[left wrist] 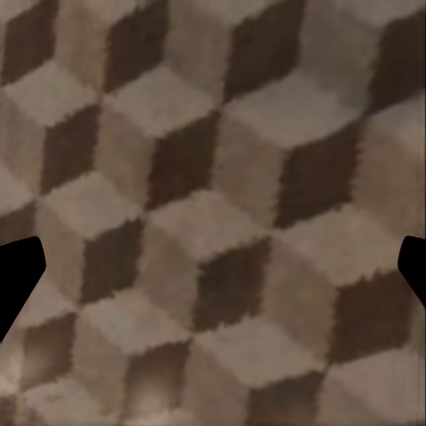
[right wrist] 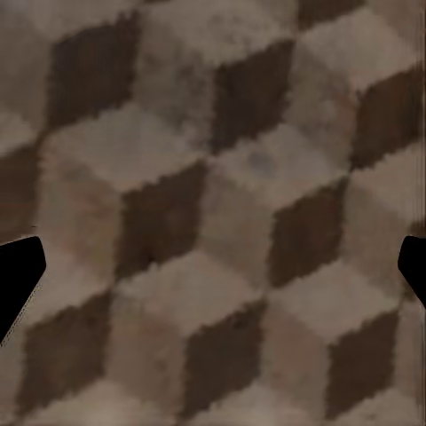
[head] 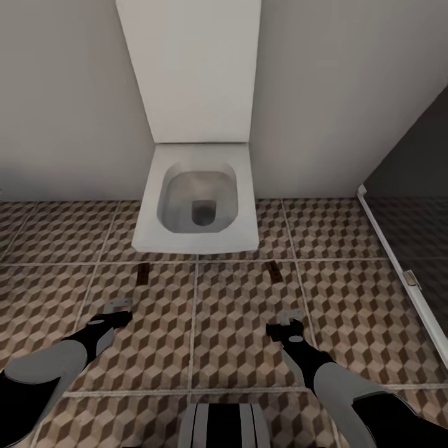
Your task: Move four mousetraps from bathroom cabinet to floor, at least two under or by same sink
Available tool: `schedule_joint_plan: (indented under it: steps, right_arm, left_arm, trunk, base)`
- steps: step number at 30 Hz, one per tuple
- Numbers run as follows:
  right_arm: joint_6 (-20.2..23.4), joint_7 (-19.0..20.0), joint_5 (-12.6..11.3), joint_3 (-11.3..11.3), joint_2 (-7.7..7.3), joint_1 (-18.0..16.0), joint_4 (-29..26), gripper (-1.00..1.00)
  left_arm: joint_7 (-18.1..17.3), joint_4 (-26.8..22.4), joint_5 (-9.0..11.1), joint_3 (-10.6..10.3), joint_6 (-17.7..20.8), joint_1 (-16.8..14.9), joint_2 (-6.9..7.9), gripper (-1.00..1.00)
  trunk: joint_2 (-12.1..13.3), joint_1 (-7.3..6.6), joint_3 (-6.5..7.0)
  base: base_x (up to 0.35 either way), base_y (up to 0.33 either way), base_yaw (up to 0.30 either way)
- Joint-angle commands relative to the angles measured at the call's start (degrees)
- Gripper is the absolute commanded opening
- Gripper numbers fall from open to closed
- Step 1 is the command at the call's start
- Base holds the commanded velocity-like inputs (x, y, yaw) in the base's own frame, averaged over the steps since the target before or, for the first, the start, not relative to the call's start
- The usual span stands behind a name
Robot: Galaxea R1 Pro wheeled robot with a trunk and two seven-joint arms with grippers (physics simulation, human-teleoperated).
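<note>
Two mousetraps lie flat on the bathroom floor [head: 236, 323] in front of a white toilet: one small dark-brown slab [head: 142, 272] to its left, another [head: 272, 269] to its right. My left gripper [head: 120, 306] hangs low over the tiles, a little nearer to me than the left mousetrap. My right gripper [head: 289, 319] hovers just short of the right mousetrap. In both wrist views the dark fingertips [left wrist: 18, 275] [right wrist: 18, 275] stand far apart at the picture edges, with bare cube-pattern tile between them, so both grippers are open and hold nothing. The cabinet and the sink are out of view.
The white toilet [head: 198, 211], lid up against the pale wall, stands straight ahead. A dark glass shower screen with a white frame [head: 398, 274] runs along the right. My own base [head: 224, 426] shows at the lower edge.
</note>
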Motion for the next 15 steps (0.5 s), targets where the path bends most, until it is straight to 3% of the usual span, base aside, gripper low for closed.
schedule_joint_plan:
  steps: [1, 15]
  right_arm:
    - [-0.14, -0.29, 0.07, 0.23, 0.0, -0.01, 0.09, 1.0]
    - [-0.88, -0.29, 0.07, 0.17, 0.06, 0.06, 0.24, 1.0]
  left_arm:
    - [0.34, -0.11, 0.37, -0.48, -0.08, -0.02, -0.11, 1.0]
    - [0.81, -0.22, 0.28, -0.4, 0.39, -0.02, -2.22, 1.0]
  trunk:
    - [0.0, -0.03, 0.2]
    - [0.19, -0.39, 3.3]
  base:
    - [0.0, 0.0, 0.0]
    - [0.0, 0.0, 0.0]
